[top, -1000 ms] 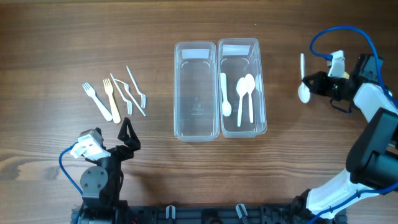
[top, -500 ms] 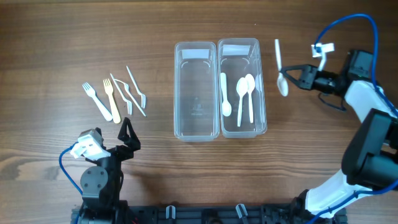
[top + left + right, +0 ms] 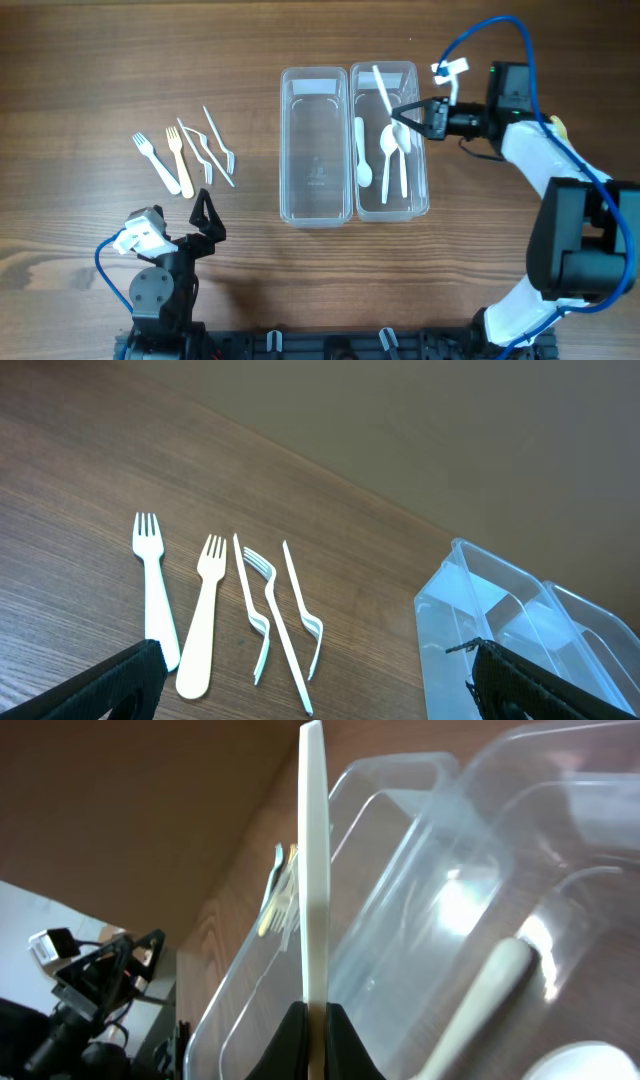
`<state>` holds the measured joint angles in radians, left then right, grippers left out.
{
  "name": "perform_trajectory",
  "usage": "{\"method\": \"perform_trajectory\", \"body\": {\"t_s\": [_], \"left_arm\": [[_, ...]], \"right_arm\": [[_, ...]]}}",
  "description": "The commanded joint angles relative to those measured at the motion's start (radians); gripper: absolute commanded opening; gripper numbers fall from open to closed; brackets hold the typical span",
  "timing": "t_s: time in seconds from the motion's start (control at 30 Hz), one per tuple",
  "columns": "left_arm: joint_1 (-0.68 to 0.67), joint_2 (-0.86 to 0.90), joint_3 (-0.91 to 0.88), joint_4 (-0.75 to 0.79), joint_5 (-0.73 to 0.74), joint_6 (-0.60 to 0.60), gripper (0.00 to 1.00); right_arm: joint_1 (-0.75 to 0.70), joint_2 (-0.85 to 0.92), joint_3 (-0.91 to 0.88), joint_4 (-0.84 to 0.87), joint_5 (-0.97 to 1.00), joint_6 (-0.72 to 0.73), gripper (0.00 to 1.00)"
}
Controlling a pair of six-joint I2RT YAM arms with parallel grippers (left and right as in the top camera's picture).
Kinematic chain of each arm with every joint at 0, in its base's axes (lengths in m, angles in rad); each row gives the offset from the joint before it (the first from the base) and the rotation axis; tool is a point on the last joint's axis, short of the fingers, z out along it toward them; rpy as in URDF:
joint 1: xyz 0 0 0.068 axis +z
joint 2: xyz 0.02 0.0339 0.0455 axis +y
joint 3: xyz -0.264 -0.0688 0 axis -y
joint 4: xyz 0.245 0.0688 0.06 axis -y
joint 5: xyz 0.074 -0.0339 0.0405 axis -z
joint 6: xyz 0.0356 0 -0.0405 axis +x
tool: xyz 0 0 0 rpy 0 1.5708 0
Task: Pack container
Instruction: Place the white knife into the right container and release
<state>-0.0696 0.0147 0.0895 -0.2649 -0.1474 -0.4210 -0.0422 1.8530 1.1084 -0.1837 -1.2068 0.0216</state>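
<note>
Two clear plastic containers stand side by side at the table's middle. The left container point(image 3: 317, 205) is empty; the right container point(image 3: 421, 150) holds several white spoons point(image 3: 364, 150). My right gripper point(image 3: 406, 114) hovers over the right container, shut on a white spoon point(image 3: 382, 88), whose handle point(image 3: 314, 870) lies about level between the jaws of this gripper point(image 3: 314, 1022). Several white and cream forks point(image 3: 180, 155) lie at the left, also seen as forks point(image 3: 205, 610) ahead of my left gripper point(image 3: 315, 700). That left gripper point(image 3: 205, 215) is open and empty, a little nearer than the forks.
The containers point(image 3: 480, 620) show at the right of the left wrist view. A blue cable point(image 3: 480, 30) loops above the right arm. Bare wooden table point(image 3: 100, 80) surrounds the forks and containers.
My right gripper has carried the white spoon leftward from the table's right side to above the right container. The left arm has not moved.
</note>
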Motion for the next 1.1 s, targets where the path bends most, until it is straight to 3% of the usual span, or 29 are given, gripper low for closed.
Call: {"method": "perform_trajectory", "body": {"t_s": [0.0,0.27,0.4,0.47,0.73,0.97,1.07], "left_arm": [[0.009,-0.005,-0.005,0.003,0.008,0.020,1.00],[0.009,-0.005,-0.005,0.003,0.009,0.020,1.00],[0.009,-0.005,-0.005,0.003,0.008,0.020,1.00],[0.009,-0.005,-0.005,0.003,0.008,0.020,1.00],[0.009,-0.005,-0.005,0.003,0.009,0.020,1.00],[0.009,-0.005,-0.005,0.003,0.009,0.020,1.00],[0.009,-0.005,-0.005,0.003,0.009,0.020,1.00]], "right_arm": [[0.028,-0.032,0.013,0.021,0.053,0.090,0.04],[0.029,-0.032,0.013,0.035,0.067,0.117,0.06],[0.030,-0.032,0.013,0.041,0.066,0.116,0.15],[0.030,-0.032,0.013,0.041,0.066,0.109,0.28],[0.015,-0.036,0.013,0.051,0.066,0.109,0.36],[-0.192,-0.128,0.013,0.048,0.060,0.108,0.36],[-0.351,-0.174,0.013,0.036,0.067,0.110,0.55]]}}
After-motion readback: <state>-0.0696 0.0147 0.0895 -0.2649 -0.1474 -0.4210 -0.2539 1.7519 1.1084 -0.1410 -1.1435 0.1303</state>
